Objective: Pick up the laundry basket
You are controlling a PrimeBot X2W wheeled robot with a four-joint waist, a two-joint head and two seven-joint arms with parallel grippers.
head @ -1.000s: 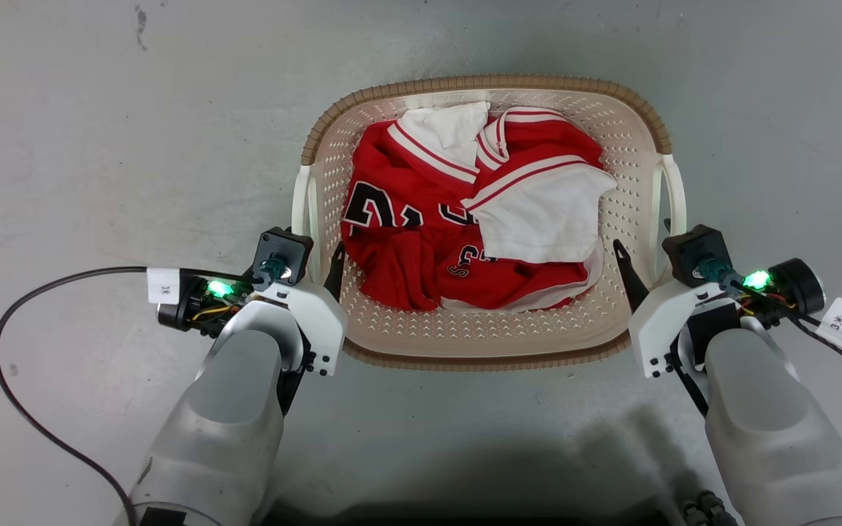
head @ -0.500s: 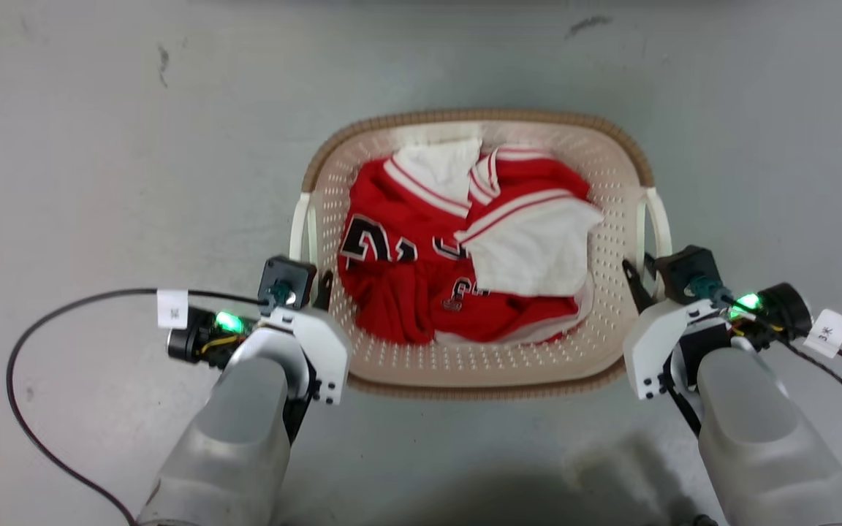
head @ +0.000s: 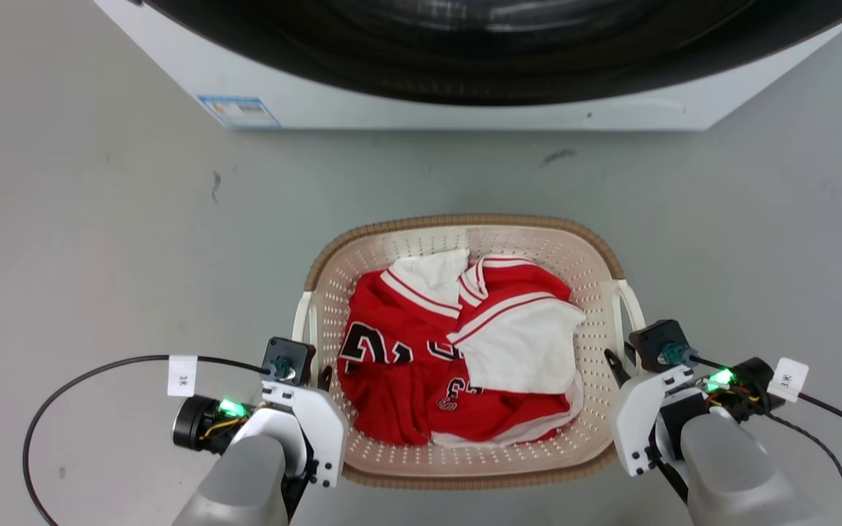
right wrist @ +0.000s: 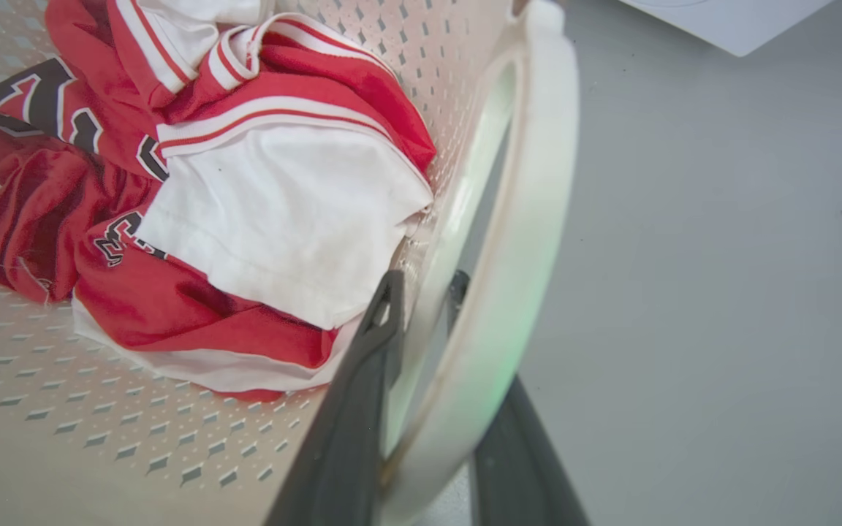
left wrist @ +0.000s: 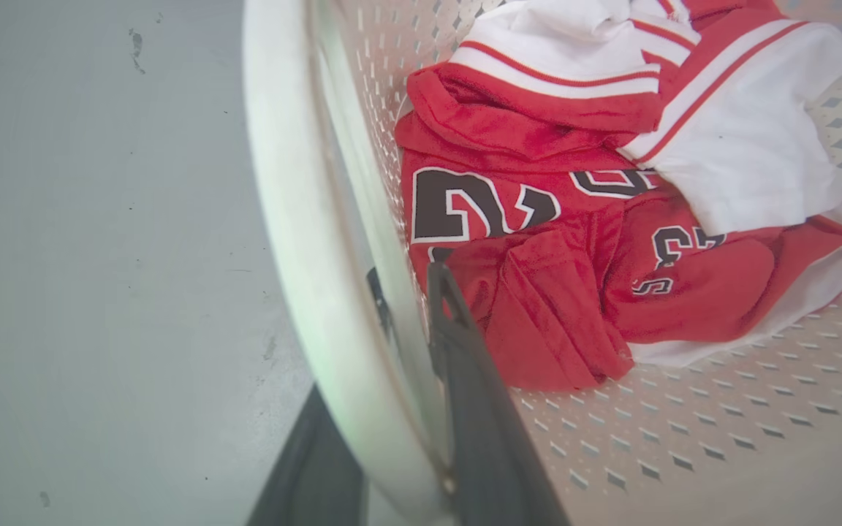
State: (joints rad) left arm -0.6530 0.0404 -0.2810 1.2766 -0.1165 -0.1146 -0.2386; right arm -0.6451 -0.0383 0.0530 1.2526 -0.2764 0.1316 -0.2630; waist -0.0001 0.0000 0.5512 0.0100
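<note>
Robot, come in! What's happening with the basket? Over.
Left gripper, right gripper: each clamped on a side handle. Laundry basket holds red and white clothes. Washing machine ahead, not touching.

Cream laundry basket (head: 465, 457), brown rim (head: 465, 218); red-white jersey (head: 406, 398), black print, maybe numerals.

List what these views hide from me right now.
- Head view: washing machine is cut off by the top edge.
- Head view: laundry basket underside is hidden, so floor contact is unclear.
- Left wrist view: left pincer outer finger is mostly behind the left handle.
- Right wrist view: right pincer outer finger is mostly behind the right handle.
</note>
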